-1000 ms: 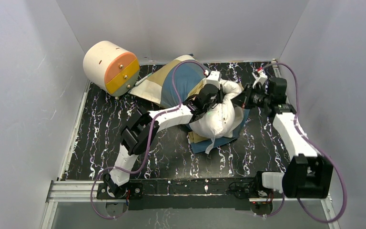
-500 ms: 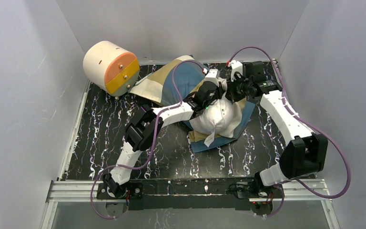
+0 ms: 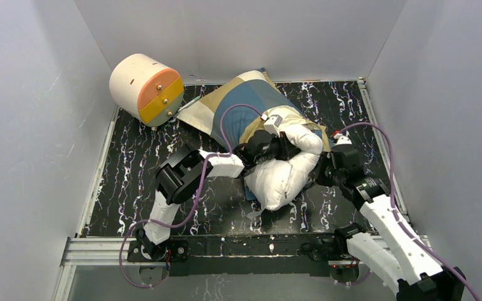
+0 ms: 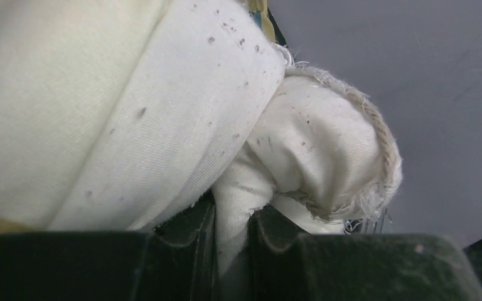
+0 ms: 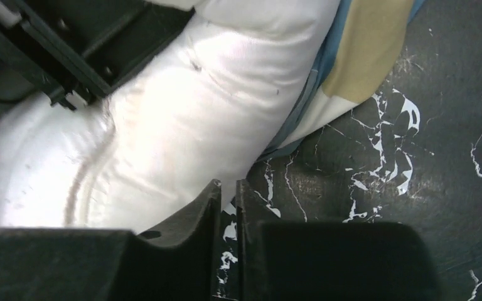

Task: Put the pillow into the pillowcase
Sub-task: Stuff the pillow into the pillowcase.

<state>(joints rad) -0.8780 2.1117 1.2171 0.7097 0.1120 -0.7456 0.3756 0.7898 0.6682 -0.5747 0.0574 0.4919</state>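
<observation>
White pillow (image 3: 285, 172), half out of pillowcase (image 3: 241, 103) at mid-table: our left gripper (image 4: 232, 235) pinches its fabric, right gripper (image 5: 226, 207) nearly closed, empty; next we push it deeper.

There was one pillow (image 3: 285, 172), plain white and plump. There was one pillowcase (image 3: 241, 103), made of blue, tan and cream blocks. One cream cylinder (image 3: 145, 89) with an orange and yellow end face lay at the far left corner. One black table (image 3: 132, 169) with white marbling carried all three. Two robot arms stood at the near edge, and each ended in one hand: one left hand (image 3: 280, 147) and one right hand (image 3: 322, 177), so two hands in all. Two purple cables were counted, one along each arm.
</observation>
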